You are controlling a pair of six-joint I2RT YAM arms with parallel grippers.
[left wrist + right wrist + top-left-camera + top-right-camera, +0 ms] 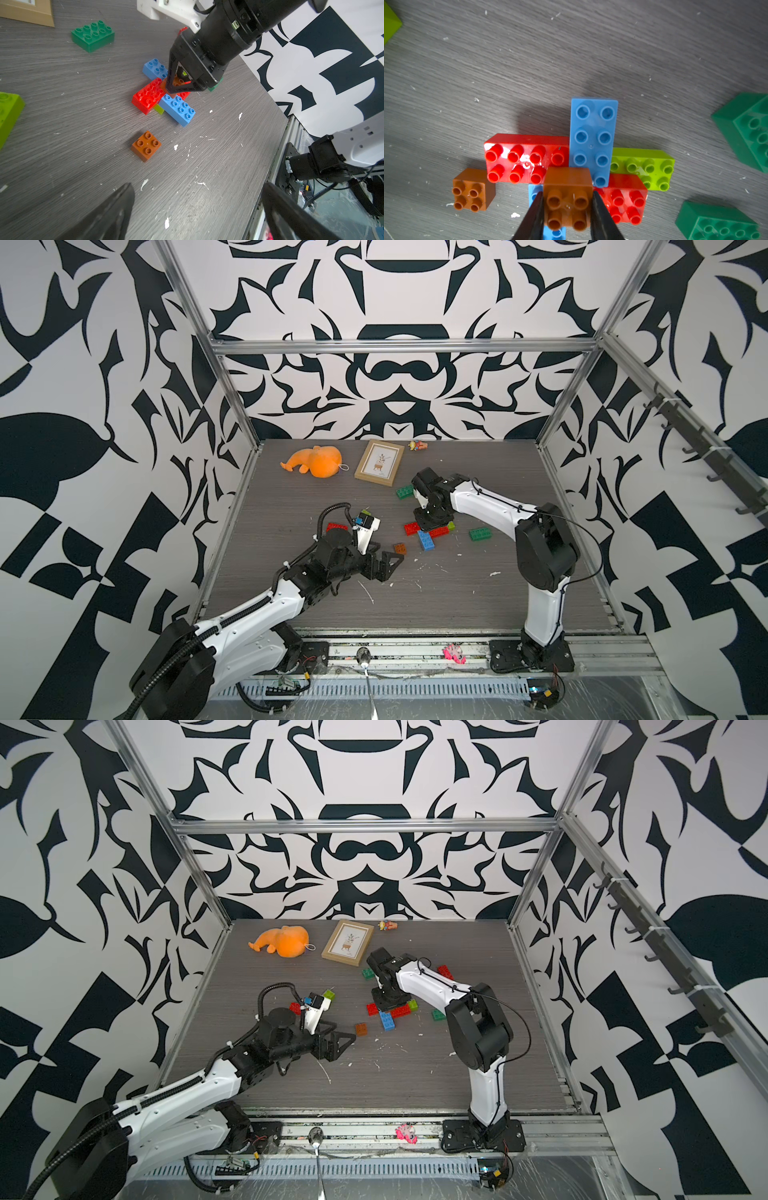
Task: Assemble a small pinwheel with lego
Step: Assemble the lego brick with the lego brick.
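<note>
Brown brick (568,180) sits on hub of red-blue cross (426,539), mid table (415,605). My right gripper (567,193) narrow, clamped on its sides. Risk: off-centre push skews blades, studs miss. Risk: pulling up unreleased lifts whole cross. My left gripper (390,570) wide, empty, near spare brown brick (400,548); no bracing, so cross can slide.

Grey wood-grain table (415,605), black-and-white patterned walls (395,385).
The cluster (426,540) mixed red bricks (527,160), blue bricks (591,137), a lime brick (652,166) and an orange-brown square (566,180); a dark green brick (481,534) lay at three o'clock.
</note>
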